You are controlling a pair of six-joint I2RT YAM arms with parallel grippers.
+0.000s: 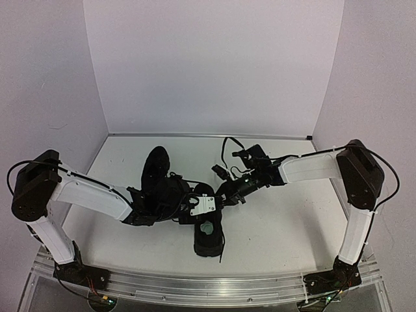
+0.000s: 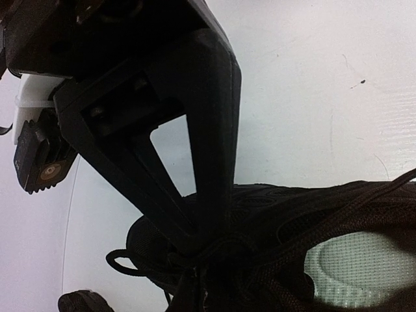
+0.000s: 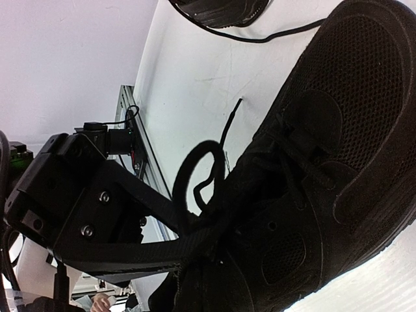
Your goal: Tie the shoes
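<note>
Two all-black sneakers lie on the white table. The near shoe (image 1: pixel 208 239) shows a pale insole (image 1: pixel 208 228) in its opening, and the far shoe (image 1: pixel 156 170) lies behind it on the left. My left gripper (image 1: pixel 198 203) and right gripper (image 1: pixel 224 193) meet over the near shoe's laces. In the left wrist view the fingers close to a point (image 2: pixel 203 247) on the black laces beside the pale insole (image 2: pixel 364 268). In the right wrist view the gripper (image 3: pixel 195 234) is pinched at the base of a standing lace loop (image 3: pixel 195 170) on the shoe (image 3: pixel 338 143).
White walls close off the back and both sides of the table (image 1: pixel 286 221). A metal rail (image 1: pixel 214 286) runs along the near edge with both arm bases. A loose lace end (image 3: pixel 231 116) trails on the table. The far shoe shows at the top of the right wrist view (image 3: pixel 221 9).
</note>
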